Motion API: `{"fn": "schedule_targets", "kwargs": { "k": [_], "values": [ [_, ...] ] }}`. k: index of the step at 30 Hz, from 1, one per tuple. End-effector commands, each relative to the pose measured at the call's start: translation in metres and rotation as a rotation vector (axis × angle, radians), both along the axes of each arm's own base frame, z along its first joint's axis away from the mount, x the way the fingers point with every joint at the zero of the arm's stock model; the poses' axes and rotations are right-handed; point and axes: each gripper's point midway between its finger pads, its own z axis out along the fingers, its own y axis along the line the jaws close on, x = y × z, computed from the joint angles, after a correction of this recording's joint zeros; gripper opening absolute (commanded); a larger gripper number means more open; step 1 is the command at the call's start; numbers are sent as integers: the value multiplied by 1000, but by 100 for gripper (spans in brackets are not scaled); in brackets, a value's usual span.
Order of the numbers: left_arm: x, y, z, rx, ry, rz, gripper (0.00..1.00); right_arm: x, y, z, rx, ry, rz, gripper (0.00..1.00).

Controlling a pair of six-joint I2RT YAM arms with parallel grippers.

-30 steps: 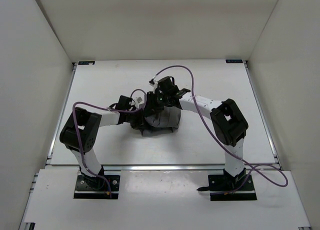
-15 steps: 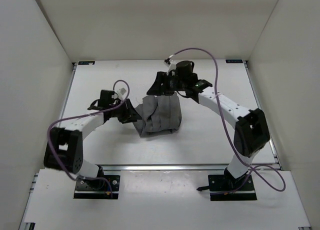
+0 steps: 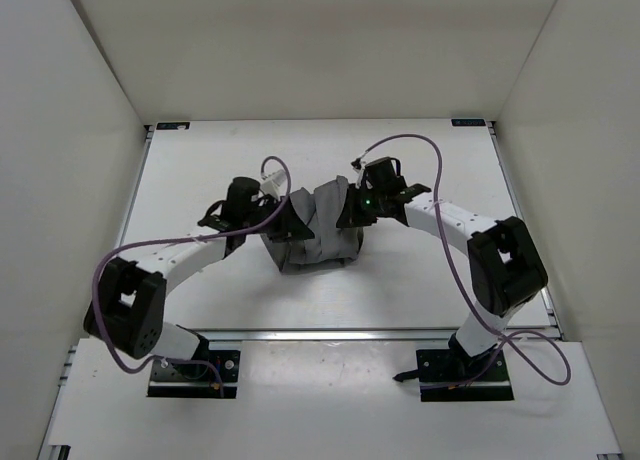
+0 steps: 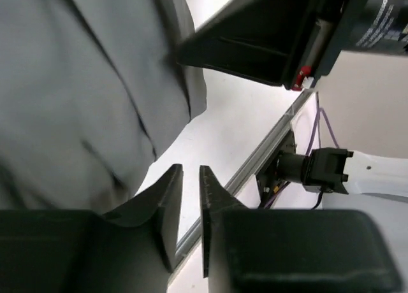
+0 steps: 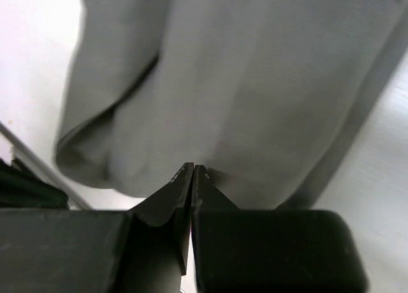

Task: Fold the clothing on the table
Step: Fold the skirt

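Grey pleated cloth lies between the two arms. The clothing point(image 3: 318, 238) rests bunched near the middle of the white counter point(image 3: 200, 170), and some layers already lie one over another. The shape is not yet neat, so we judge that the folding is only part way.

The left pincer point(image 4: 190, 170) stands at the left side of the clothing, raised well above the counter. Its jaws are a little apart and we see bare counter through the gap, so it is released and holds nothing. We think it is placed there to take the left edge.

The right pincer point(image 5: 192, 167) is at the right side and points into the cloth. It is clenched, with its tips pressed together right at the fabric. We cannot tell whether a thin fold is caught between them. If one is, this hold would serve to carry the right side over the middle. We expect the pleats to make the cloth springy, so a small pinch may let it slip.
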Motion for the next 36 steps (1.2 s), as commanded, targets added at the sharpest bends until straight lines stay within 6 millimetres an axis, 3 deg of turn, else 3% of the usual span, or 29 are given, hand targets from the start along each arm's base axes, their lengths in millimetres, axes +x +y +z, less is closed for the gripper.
{"fn": "schedule_targets", "kwargs": {
  "k": [1, 2, 4, 5, 7, 10, 18, 22, 24, 27, 29, 31, 33, 34, 36],
  "values": [
    [12, -25, 5, -30, -46, 3, 26, 16, -7, -1, -3, -44, -10, 0],
    [11, -32, 0, -7, -50, -5, 24, 21, -7, -2, -11, -48, -5, 0],
    [28, -22, -32, 146, -42, 109, 24, 23, -6, -9, -20, -39, -3, 0],
    [31, -20, -38, 209, -65, 128, 29, 23, -4, -11, -20, -33, 6, 0],
    [49, 0, -63, 381, -102, 240, 31, 27, -2, -14, -10, -35, 6, 0],
    [65, 19, -79, 470, -104, 312, 30, 25, 1, -18, -19, -34, 29, 0],
    [116, 92, -53, 553, -197, 539, 37, 27, -1, -24, -17, -26, 34, 0],
    [131, 139, -49, 678, -200, 630, 38, 25, 4, -24, -20, -19, 50, 0],
    [132, 149, -40, 672, -198, 652, 40, 25, 6, -22, -20, -20, 50, 0],
    [126, 154, -27, 648, -216, 656, 44, 32, 11, 2, 10, -66, 63, 3],
    [119, 151, -18, 615, -212, 612, 54, 35, 12, 18, 10, -93, 58, 19],
    [111, 142, -14, 613, -215, 534, 73, 44, 12, 42, 28, -136, 57, 47],
    [99, 135, -7, 624, -222, 461, 91, 52, -2, 59, 18, -144, 22, 55],
    [91, 133, -6, 641, -210, 422, 99, 48, -9, 62, -1, -125, 30, 53],
    [77, 133, 0, 643, -183, 387, 99, 55, -27, 71, -32, -127, -14, 53]
  ]
}}
